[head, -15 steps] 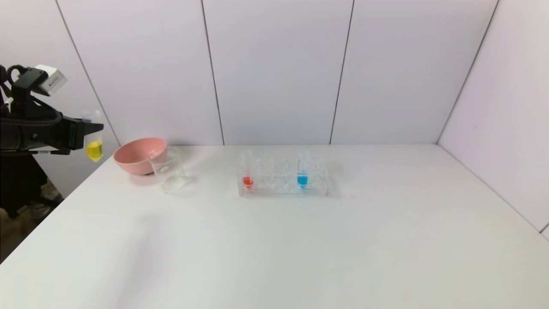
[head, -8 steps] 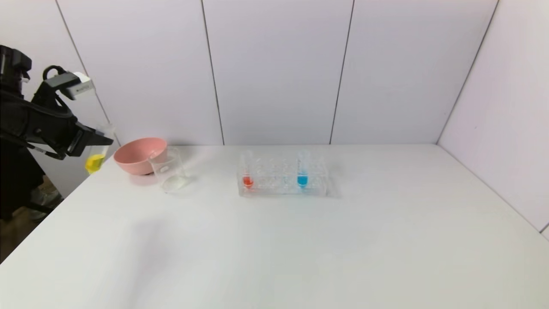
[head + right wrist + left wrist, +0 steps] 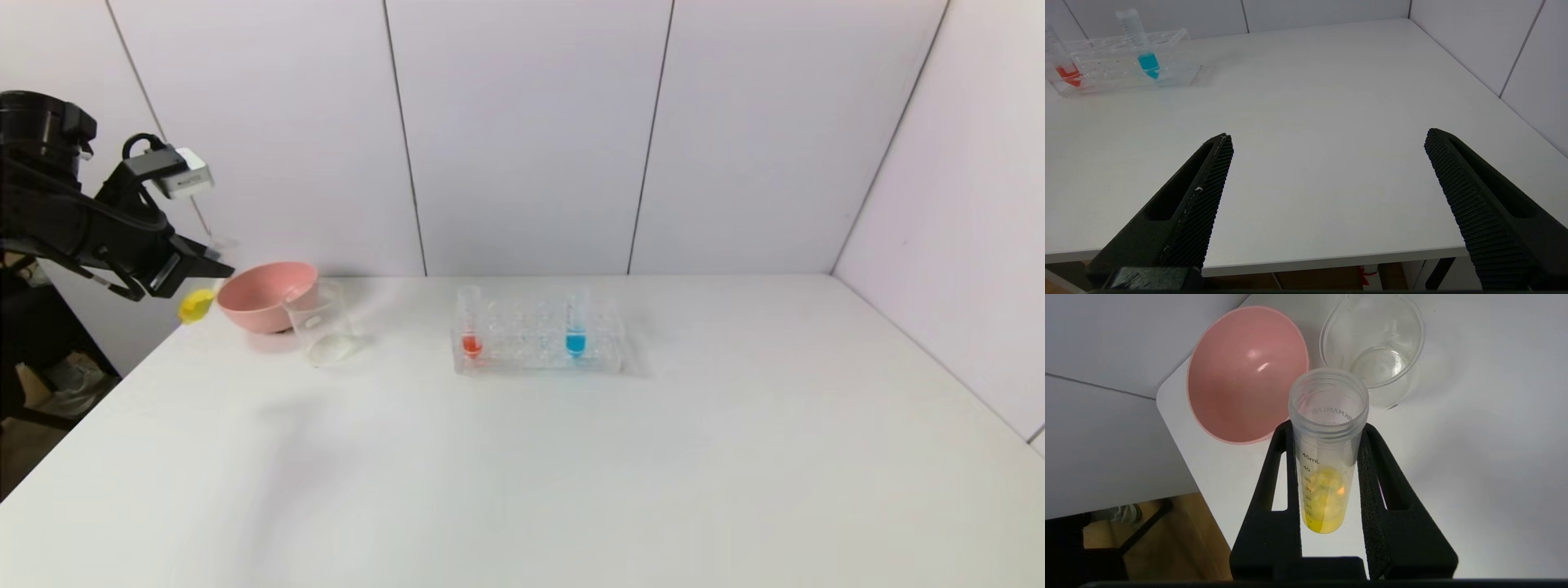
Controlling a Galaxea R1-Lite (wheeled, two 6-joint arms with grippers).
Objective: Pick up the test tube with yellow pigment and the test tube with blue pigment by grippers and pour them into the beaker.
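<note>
My left gripper (image 3: 1327, 428) squeezes the test tube with yellow pigment (image 3: 1326, 457), tipped toward the beaker (image 3: 1374, 351) beside the pink bowl (image 3: 1245, 373) — nothing poured yet. The test tube with blue pigment (image 3: 576, 320) waits in the rack (image 3: 539, 347). My right gripper (image 3: 1327, 143) hangs wide open.

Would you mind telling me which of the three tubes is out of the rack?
The yellow tube, clamped in the left end effector; the red and blue tubes stand in the rack.
</note>
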